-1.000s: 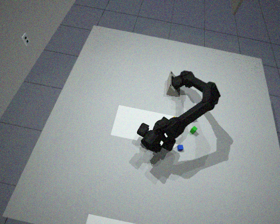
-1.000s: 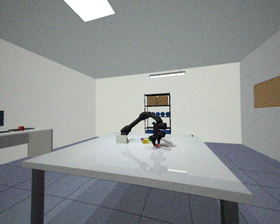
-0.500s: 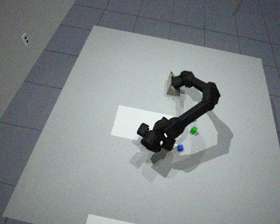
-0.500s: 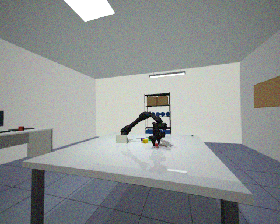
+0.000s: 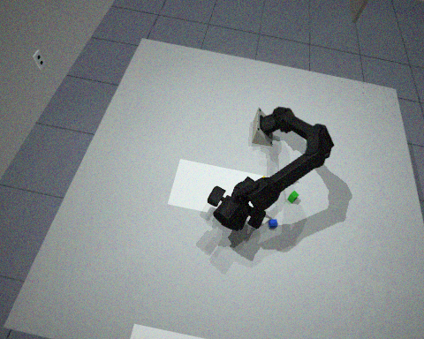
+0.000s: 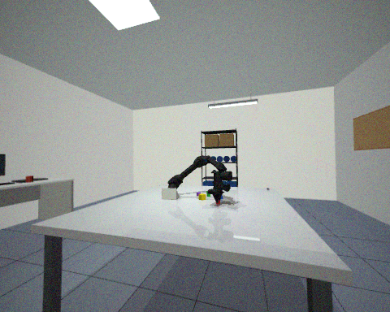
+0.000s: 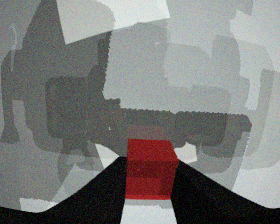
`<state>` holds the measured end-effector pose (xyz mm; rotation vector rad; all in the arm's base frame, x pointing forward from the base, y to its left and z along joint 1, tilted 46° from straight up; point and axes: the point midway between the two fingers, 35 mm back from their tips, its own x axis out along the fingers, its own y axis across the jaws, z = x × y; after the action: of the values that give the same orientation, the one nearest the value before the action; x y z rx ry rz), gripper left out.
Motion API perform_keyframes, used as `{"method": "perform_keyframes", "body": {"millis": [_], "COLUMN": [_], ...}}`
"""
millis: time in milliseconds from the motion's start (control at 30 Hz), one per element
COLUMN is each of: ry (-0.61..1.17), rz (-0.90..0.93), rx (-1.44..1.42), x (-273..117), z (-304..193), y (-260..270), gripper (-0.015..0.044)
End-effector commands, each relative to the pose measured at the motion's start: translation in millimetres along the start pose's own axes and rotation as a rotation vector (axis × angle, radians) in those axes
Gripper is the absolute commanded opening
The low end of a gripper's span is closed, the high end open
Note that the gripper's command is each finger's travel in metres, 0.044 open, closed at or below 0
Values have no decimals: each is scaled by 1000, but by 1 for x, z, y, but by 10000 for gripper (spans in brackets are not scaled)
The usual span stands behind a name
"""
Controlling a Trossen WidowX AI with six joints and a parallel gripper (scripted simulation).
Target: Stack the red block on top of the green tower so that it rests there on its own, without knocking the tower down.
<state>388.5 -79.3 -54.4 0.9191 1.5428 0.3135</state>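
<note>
The claw (image 7: 151,183) stands low over the desk (image 5: 118,247), pointing down, and its two dark fingers are closed in on the red block (image 7: 151,168). In the wrist view the block sits exactly between the finger tips, with each finger pressed against one side face, so I judge that the claw is nearly closed and has hold of the block. The block seems to be on the desk surface or only just above it; I cannot tell which.

The relation that matters for the next move is the way from the claw to the green tower (image 5: 293,196). In the top view the green tower stands well apart from the claw, on the side toward the right edge of the desk, with the forearm of the arm (image 5: 295,165) passing above the tower in the picture. A small blue block (image 5: 273,222) lies nearer to the claw than the green tower does, a little off that path. In my judgement the block must first be lifted higher than the top of the tower, then carried across toward the right edge, clear of the blue block, and lowered straight down onto the green top.

The red block looks like a cube, so it has no long axis to align.
</note>
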Motion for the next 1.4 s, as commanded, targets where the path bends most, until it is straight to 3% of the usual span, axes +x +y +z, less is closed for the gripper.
{"method": "perform_keyframes", "body": {"millis": [0,167,1100,1367], "ry": [1,1,-3,-9], "rz": [6,6,1,9], "rx": [5,5,13,28], "x": [0,-1,-112,-117], "z": [0,0,0,1], "y": [0,0,-1,2], "gripper": [46,0,0,0]}}
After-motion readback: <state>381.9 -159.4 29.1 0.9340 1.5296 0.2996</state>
